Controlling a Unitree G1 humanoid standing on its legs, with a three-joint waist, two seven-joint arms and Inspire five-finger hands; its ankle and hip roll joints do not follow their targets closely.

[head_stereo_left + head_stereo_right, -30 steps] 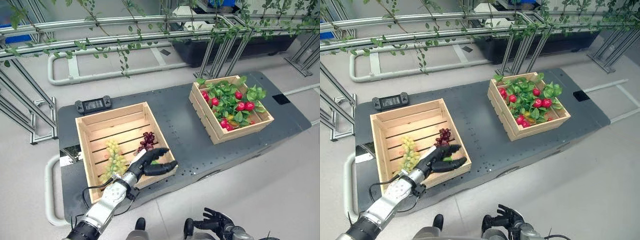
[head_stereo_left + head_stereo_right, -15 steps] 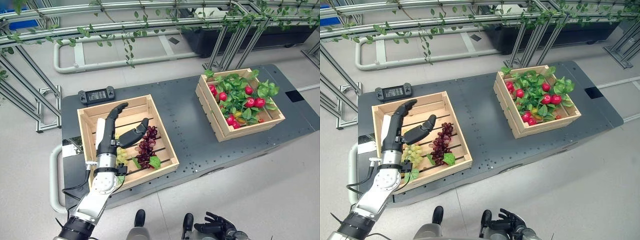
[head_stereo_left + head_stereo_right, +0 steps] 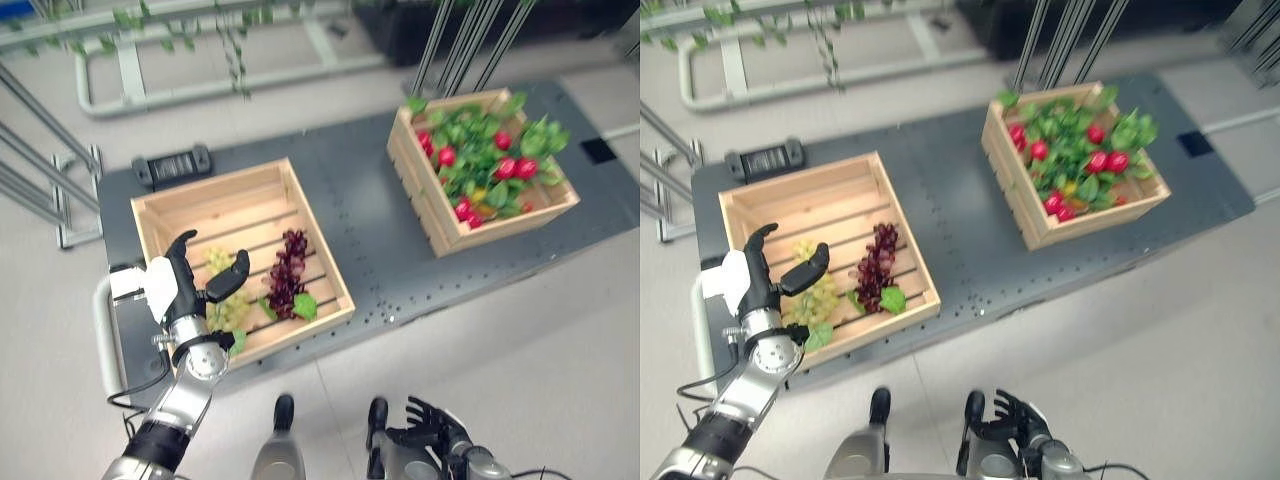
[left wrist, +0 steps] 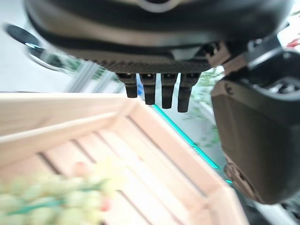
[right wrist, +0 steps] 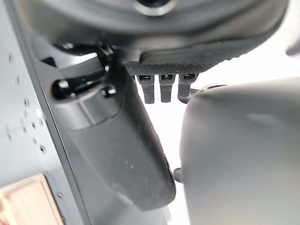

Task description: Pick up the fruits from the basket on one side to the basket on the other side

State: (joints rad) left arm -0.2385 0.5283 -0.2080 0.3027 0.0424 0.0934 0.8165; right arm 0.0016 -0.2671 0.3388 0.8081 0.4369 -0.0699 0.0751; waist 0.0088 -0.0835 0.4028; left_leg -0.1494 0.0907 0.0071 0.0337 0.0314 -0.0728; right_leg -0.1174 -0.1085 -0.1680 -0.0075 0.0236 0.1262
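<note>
A wooden crate on my left holds a green grape bunch and a dark purple grape bunch with a green leaf. My left hand points forward, nearly level, over the crate's front left corner, fingers straight, thumb apart, holding nothing; the green grapes lie just past it in the left wrist view. The second wooden crate at the far right is full of red fruits among green leaves. My right hand hangs low at the bottom edge, fingers relaxed, empty.
Both crates sit on a dark grey table. A black controller lies at the table's back left. Metal rails with vines run behind the table. Pale floor lies in front.
My left hand has drawn back from the crate's middle to its front left corner, empty. The camera has shifted, so the whole scene sits differently.
</note>
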